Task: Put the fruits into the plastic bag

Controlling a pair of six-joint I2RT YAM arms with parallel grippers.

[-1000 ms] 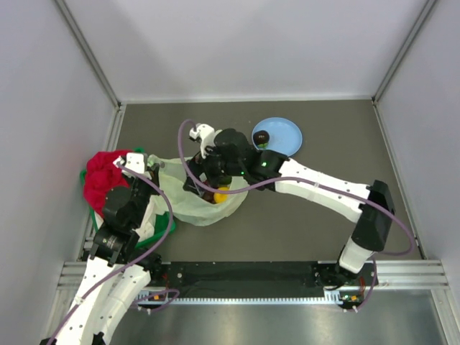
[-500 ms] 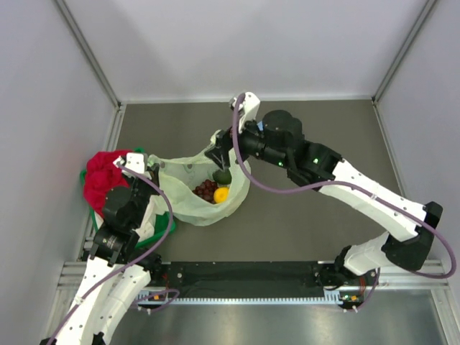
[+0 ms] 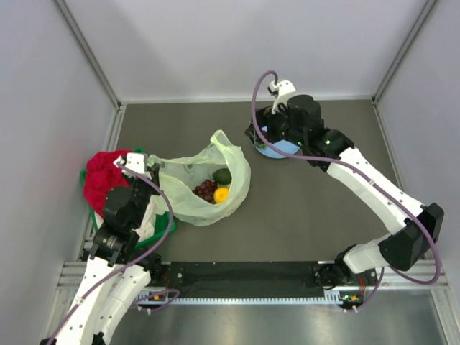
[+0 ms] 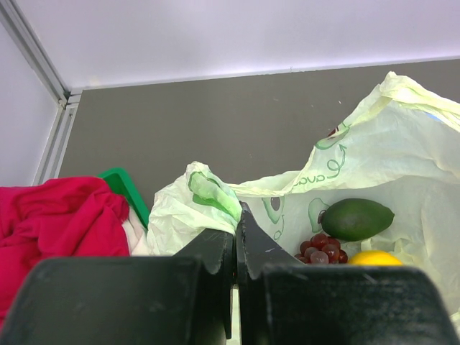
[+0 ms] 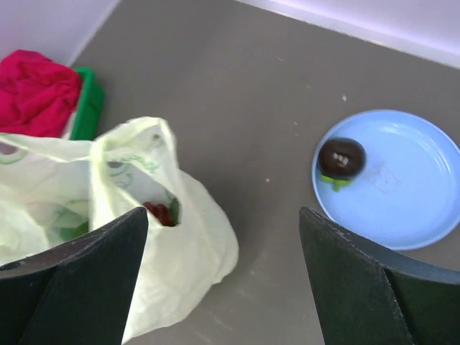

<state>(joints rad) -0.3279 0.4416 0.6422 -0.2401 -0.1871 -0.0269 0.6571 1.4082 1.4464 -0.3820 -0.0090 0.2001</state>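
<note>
- Step in hand, by my read: last fruit. Three are already in the plastic bag [image 3: 194,207]: grape bunch [image 3: 205,190], avocado [image 3: 223,176] and citrus [image 3: 221,194] lie together at the bottom, visible through the open mouth.
- The fourth, the small dark fruit [image 5: 341,157], sits on the blue plate [image 5: 410,212], towards its left side and well apart from the bag. It has a green bit at its base.
- The left pincer [image 4: 236,233] has its jaws shut on a fold of the bag's rim at the left side. That lifts the edge and holds the mouth open.
- The right pincer [image 5: 223,215] has its jaws spread wide with nothing between them. In the top view it hangs over the plate; its own camera sees the bag on the left and the plate on the right.
- Next move, as I judge it: I shift right, drop the right pincer over the dark fruit and centre it between the jaws.
- I close gently. It is small and round, so it may roll or skid on the plate.
- Then I lift clear of the tabletop [image 3: 302,215], carry it across to the bag mouth and release above the other three. The left grip must not let go meanwhile.
- Writing: the bag carries green printed motifs, avocado-like outlines by the look of them. I can read no words.
- There is a faint mark on the plate beside the fruit, too faint to read. No brand is legible on the arms.
</note>
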